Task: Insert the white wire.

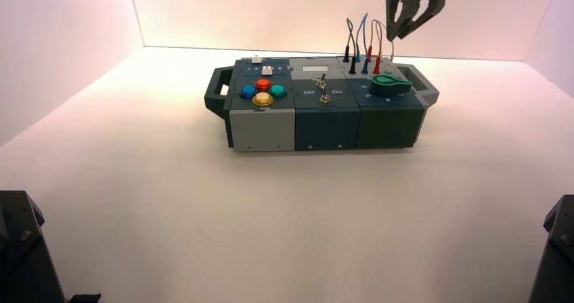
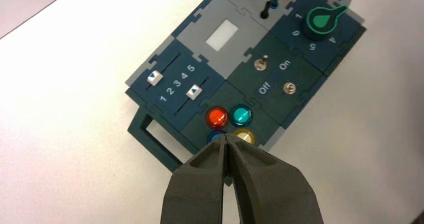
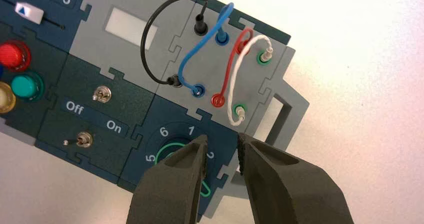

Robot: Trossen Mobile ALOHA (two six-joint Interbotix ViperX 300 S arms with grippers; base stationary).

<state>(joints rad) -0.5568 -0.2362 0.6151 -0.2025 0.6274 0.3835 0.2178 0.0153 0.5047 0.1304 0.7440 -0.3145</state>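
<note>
The white wire (image 3: 231, 91) arches just ahead of my right end effector (image 3: 222, 146), both its plugs sitting at the green sockets (image 3: 240, 109). My fingers are spread, grasping nothing. Dropping carelessly, I could snag the red wire (image 3: 231, 59) beside it. Readable: "Off", "On", dial numbers 1, 2, 5, 6. My left end effector (image 2: 226, 143) hangs clenched, well apart.

Box (image 1: 325, 124) centred before me: buttons (image 1: 262, 91) left, switches (image 1: 323, 88) middle, knob (image 1: 390, 84) right, wires (image 1: 365, 46) behind knob.
</note>
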